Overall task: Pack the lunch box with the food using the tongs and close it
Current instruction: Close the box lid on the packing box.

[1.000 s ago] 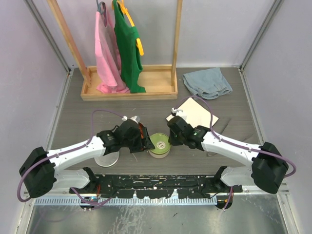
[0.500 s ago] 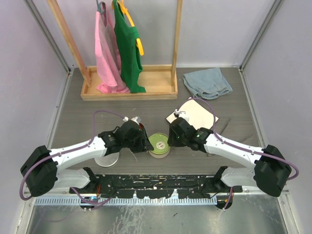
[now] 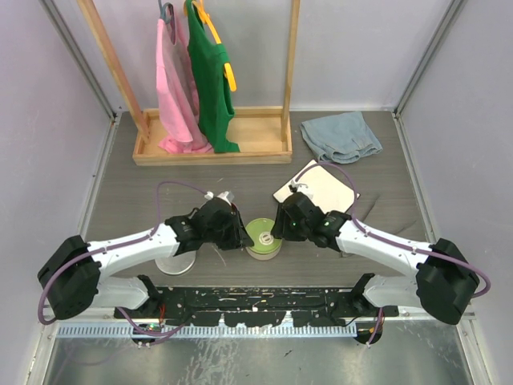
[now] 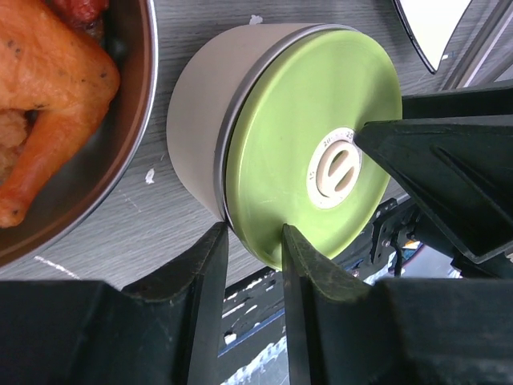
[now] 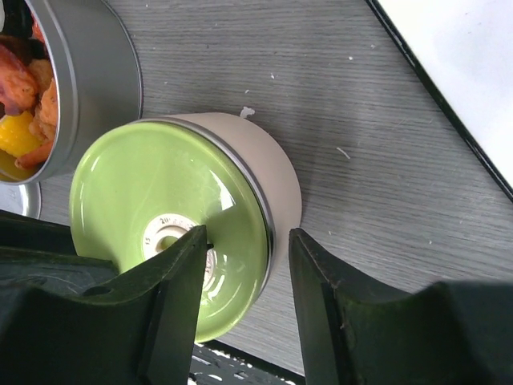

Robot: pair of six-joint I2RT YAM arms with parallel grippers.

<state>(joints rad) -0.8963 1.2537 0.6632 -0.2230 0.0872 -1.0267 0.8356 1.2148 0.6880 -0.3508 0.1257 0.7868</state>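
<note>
Jaws of the left gripper (image 4: 253,234) are part open astride the rim of the lime-green lid (image 4: 313,136), one finger by the wall of the lidded tin (image 4: 196,136), one by the lid's face. We are seeing the jaws of the right gripper (image 5: 248,234) standing apart, straddling that rim, not clamping. Lidded tin is sitting by the middle of the near edge of the bench (image 3: 120,200), between both grippers. Open tin (image 5: 104,72) holding the food (image 5: 24,72) is standing just beside it.

Open tin (image 4: 132,152) and its food (image 4: 48,88) run off the left edge
</note>
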